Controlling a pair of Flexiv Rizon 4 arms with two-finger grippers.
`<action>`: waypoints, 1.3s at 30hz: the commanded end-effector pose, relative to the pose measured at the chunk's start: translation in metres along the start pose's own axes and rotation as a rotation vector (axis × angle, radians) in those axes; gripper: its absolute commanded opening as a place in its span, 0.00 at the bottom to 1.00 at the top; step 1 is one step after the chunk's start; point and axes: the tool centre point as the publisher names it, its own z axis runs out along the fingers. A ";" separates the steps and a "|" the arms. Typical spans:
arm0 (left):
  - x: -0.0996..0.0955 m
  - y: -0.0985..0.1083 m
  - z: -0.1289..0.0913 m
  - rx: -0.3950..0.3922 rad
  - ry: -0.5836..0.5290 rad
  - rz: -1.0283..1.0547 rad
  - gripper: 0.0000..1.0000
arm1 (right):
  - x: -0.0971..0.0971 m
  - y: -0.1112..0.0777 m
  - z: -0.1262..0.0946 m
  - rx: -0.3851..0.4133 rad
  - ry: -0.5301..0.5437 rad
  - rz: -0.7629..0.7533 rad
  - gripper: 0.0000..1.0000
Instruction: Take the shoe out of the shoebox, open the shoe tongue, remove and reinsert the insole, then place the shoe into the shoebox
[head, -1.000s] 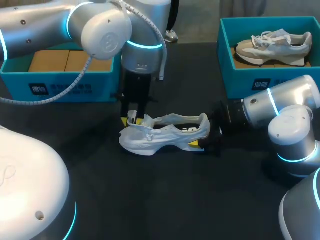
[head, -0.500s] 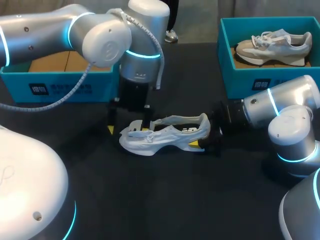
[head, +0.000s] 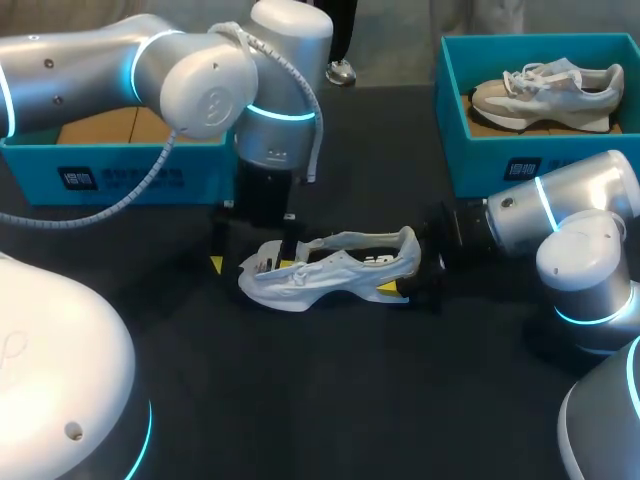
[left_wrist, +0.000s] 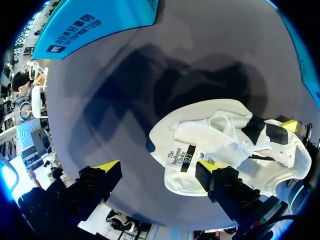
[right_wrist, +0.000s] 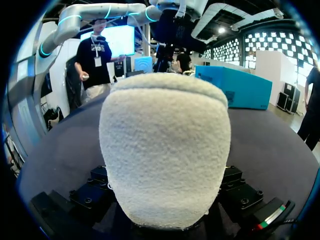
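A white shoe (head: 335, 268) lies on its sole on the dark table, toe toward my left arm. My left gripper (head: 250, 264) hangs over the toe end, open, one yellow tip out past the toe, the other over the shoe at the tongue. In the left wrist view the lifted tongue (left_wrist: 200, 150) with its label lies beside one finger (left_wrist: 220, 182) of the left gripper (left_wrist: 157, 170), free of both. My right gripper (head: 408, 285) is shut on the shoe's heel, and that padded heel (right_wrist: 165, 150) fills the right wrist view between its fingers.
A teal shoebox (head: 520, 165) at the back right holds a grey and beige shoe (head: 545, 95). Another teal box (head: 120, 165) at the back left holds brown cartons. The table's front half is bare dark cloth.
My left gripper has opened wide, let go of the tongue and shifted a little left and down. The shoe and the right arm have not moved.
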 end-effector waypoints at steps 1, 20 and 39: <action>-0.002 0.003 -0.003 0.007 0.009 -0.002 1.00 | -0.001 -0.001 0.005 0.002 0.000 0.000 0.00; 0.018 0.005 -0.078 0.158 0.133 0.120 1.00 | -0.001 -0.001 0.005 0.002 0.000 0.000 0.00; 0.044 0.018 -0.135 0.348 0.142 1.060 1.00 | -0.001 -0.001 0.005 0.002 0.000 0.000 0.00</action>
